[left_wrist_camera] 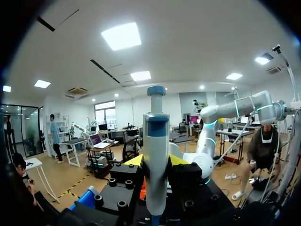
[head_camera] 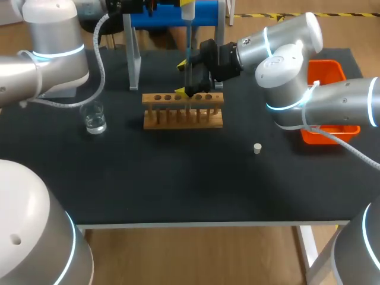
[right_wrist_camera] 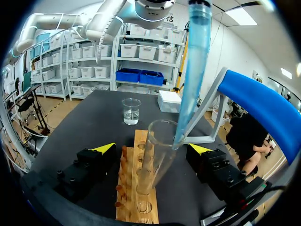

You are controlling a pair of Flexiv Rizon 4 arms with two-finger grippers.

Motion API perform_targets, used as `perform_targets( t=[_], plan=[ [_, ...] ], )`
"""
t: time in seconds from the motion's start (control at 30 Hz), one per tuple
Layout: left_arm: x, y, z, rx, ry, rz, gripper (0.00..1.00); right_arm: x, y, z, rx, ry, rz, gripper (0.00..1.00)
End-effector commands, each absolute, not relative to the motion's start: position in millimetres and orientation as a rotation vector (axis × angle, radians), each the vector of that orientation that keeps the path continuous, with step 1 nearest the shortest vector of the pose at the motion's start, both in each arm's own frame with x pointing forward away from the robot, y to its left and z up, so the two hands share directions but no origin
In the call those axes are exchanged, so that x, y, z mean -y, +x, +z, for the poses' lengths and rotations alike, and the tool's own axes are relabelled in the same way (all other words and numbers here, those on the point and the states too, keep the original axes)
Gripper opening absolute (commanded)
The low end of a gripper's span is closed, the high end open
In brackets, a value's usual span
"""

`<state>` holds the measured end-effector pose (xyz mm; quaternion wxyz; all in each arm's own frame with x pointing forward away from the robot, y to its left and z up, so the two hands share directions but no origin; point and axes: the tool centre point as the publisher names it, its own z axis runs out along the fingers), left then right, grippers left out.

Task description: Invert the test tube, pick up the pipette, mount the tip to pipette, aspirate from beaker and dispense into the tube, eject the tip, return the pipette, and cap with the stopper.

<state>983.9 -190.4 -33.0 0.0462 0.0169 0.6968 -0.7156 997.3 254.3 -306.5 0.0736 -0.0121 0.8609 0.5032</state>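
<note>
The left gripper (left_wrist_camera: 156,162) is clamped on the pipette (left_wrist_camera: 156,136), its yellow fingertips against the white barrel from both sides. In the head view the pipette hangs upright at the top centre of the frame, in front of the blue-topped stand (head_camera: 134,59).

The blue pipette tip (right_wrist_camera: 193,70) points down into the mouth of the glass test tube (right_wrist_camera: 157,155). The tube sits mouth-up and leaning in a hole of the wooden rack (head_camera: 184,119) at the upper middle of the black table (head_camera: 178,184).

The right gripper (right_wrist_camera: 153,148) stands wide, one finger on each side of the tube with a gap between.

The beaker (head_camera: 95,119), with a little clear liquid, stands at the left of the frame, well apart from the rack. The white stopper (head_camera: 257,148) lies right of centre. An orange bin (head_camera: 325,71) sits at the right edge.
</note>
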Motion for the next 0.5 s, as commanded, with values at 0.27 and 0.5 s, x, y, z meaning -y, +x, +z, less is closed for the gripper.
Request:
perform_targets(
  t=[0.27, 0.5],
  plan=[
    [193.9, 986.7, -35.2, -2.132, 0.069, -2.210, 0.00, -254.4, 997.1, -306.1, -2.586, -0.036, 1.508, 1.00],
    [193.3, 982.1, -35.9, -2.133, 0.067, -2.214, 0.00, -254.4, 997.1, -306.1, -2.586, -0.036, 1.508, 1.00]
  ],
)
